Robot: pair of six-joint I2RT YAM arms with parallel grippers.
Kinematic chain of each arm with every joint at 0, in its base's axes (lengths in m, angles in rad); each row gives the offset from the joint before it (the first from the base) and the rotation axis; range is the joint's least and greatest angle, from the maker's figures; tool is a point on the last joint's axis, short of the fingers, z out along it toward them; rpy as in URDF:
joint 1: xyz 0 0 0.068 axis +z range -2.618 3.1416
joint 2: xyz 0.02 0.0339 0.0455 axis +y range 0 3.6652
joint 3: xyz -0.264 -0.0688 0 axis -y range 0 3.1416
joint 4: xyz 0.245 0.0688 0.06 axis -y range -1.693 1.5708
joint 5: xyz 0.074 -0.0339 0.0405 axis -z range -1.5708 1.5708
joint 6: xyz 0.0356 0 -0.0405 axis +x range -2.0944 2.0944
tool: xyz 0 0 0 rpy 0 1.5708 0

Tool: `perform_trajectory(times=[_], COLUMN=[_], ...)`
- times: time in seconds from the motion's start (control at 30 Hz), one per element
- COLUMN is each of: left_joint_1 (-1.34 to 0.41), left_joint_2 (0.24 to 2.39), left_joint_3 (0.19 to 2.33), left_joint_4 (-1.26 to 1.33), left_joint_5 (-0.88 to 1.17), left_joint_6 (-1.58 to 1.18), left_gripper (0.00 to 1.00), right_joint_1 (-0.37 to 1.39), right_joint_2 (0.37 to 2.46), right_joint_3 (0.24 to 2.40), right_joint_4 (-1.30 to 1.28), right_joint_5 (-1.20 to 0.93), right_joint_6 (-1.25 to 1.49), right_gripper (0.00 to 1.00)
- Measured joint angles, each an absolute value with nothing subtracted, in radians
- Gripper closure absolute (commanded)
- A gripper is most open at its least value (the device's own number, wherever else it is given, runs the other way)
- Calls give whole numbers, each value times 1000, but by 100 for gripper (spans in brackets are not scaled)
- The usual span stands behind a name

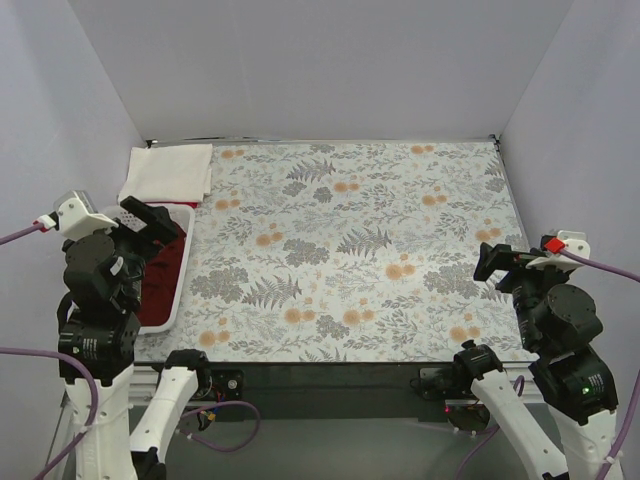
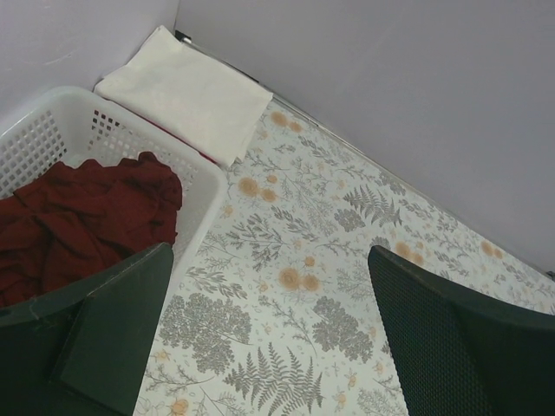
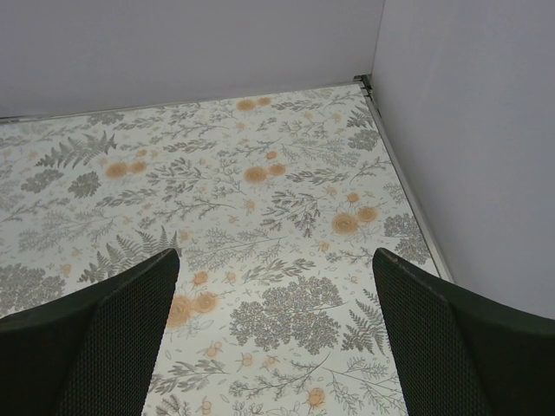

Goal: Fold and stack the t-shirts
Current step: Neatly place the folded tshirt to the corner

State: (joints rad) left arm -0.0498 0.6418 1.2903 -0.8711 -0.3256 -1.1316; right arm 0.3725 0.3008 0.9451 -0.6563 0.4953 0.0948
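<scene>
While maroon t-shirt [image 2: 82, 217] lies crumpled in basket [image 2: 205, 196], cream t-shirt [image 2: 186, 94] sits folded.

Left tool [image 2: 269, 286] and right tool [image 3: 276, 282] wide open

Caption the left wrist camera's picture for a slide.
Open left fingers hover over a white plastic lattice basket holding a crumpled dark maroon shirt, beside a folded cream-white shirt.

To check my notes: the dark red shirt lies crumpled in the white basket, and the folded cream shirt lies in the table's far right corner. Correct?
One slip: the folded cream shirt lies in the far left corner, as the top external view shows. The dark red shirt is crumpled in the white basket.
</scene>
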Motion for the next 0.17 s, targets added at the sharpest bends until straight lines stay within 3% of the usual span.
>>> perform_trajectory(times=[0.17], left_joint_1=[-50], left_joint_2=[630], left_joint_3=[1236], left_joint_4=[-859], left_joint_5=[-304], left_joint_6=[-1134], left_gripper=[5], right_joint_1=[373], right_joint_2=[301], right_joint_3=[939], right_joint_4=[-656], right_joint_5=[490], right_joint_6=[94], right_gripper=[2])
